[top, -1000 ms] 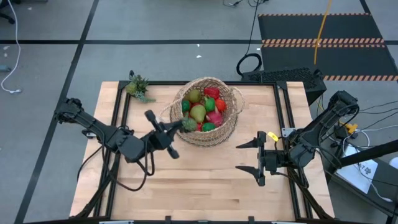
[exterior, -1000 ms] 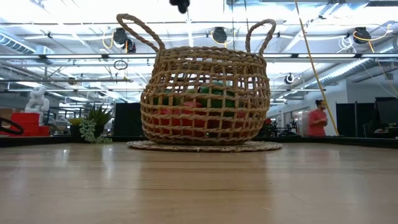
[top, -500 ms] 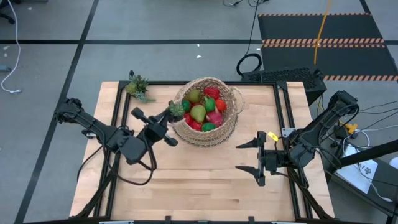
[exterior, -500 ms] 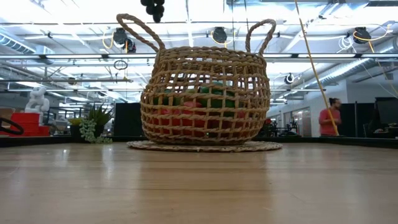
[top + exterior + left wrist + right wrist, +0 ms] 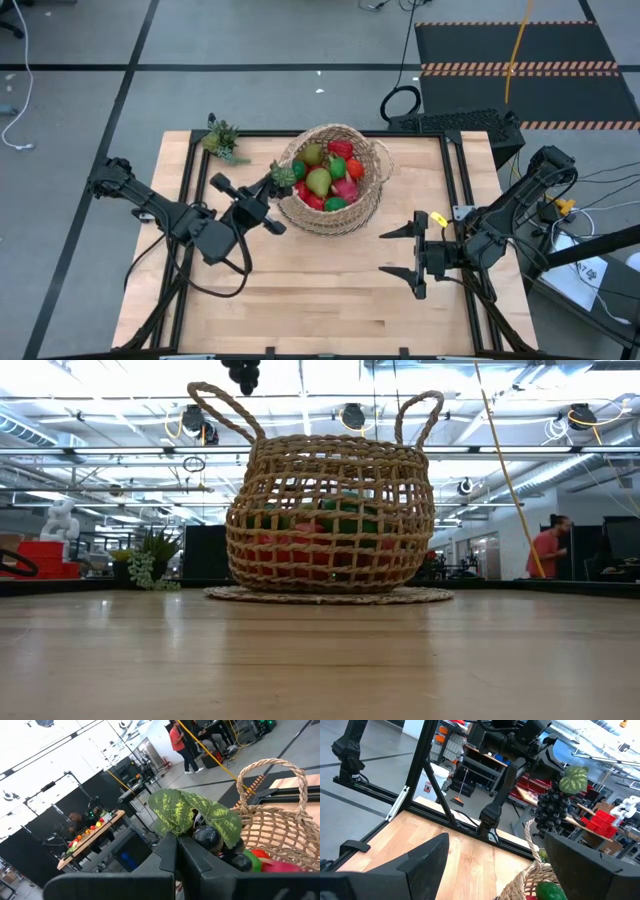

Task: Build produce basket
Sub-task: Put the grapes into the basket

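Observation:
The tan wicker basket (image 5: 372,196) stands on a round woven mat at the table's far middle, holding red, green and pink produce (image 5: 330,176). My left gripper (image 5: 272,186) hovers at the basket's left rim, shut on a bunch of dark grapes (image 5: 552,806) with green leaves (image 5: 194,814). The bunch's lower tip shows at the top of the low view as grapes (image 5: 242,372), above the basket (image 5: 330,520). My right gripper (image 5: 400,252) waits open over the table's right side, near the basket. My left gripper pinches the grape bunch between its two fingers (image 5: 170,854) at the top, where the leaves' base (image 5: 176,833) meets the stem. The fingers come slanting from the table's near left. The bunch hangs below them, lifted clear, above the basket's left rim.
A small green spiky plant (image 5: 222,140) sits at the table's far left corner. The basket's loop handles (image 5: 222,408) stick up above its rim. Bare wood (image 5: 320,280) lies between basket and near edge. A person (image 5: 548,548) moves in the room behind.
My left gripper has carried the grapes from over the basket's near-left rim toward the far and left edges, turning as it went, and now holds still at the left rim. The bunch has stayed hanging in its hold. My right arm has kept still.

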Available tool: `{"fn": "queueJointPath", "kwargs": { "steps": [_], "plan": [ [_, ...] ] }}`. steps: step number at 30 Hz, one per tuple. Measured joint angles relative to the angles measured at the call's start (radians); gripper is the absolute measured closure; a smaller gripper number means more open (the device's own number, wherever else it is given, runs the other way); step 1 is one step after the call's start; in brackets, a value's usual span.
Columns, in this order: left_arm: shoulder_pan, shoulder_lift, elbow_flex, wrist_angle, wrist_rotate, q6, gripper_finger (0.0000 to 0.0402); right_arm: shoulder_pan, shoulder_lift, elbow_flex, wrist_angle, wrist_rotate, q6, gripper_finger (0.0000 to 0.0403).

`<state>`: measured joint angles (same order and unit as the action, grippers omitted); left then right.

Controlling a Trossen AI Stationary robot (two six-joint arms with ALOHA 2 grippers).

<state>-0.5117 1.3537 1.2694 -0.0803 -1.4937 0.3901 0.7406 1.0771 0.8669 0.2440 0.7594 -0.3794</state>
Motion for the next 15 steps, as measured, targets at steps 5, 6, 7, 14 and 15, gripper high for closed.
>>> {"fn": "queueJointPath", "kwargs": {
  "steps": [5, 6, 7, 14, 15],
  "plan": [
    [0.000, 0.000, 0.000, 0.000, 0.000, 0.000, 0.0390, 0.000, 0.000, 0.000, 0.000, 0.000, 0.000, 0.0083],
    [0.000, 0.000, 0.000, 0.000, 0.000, 0.001, 0.0392, 0.000, 0.000, 0.000, 0.000, 0.000, 0.000, 0.0083],
    [0.000, 0.000, 0.000, 0.000, 0.000, 0.004, 0.0394, 0.000, 0.000, 0.000, 0.000, 0.000, 0.000, 0.0083],
    [0.000, 0.000, 0.000, -0.004, 0.013, 0.007, 0.0389, 0.000, 0.000, 0.000, 0.000, 0.000, 0.000, 0.0083],
    [0.000, 0.000, 0.000, -0.004, 0.027, 0.007, 0.0388, 0.000, 0.000, 0.000, 0.000, 0.000, 0.000, 0.0083]
  ]
}}
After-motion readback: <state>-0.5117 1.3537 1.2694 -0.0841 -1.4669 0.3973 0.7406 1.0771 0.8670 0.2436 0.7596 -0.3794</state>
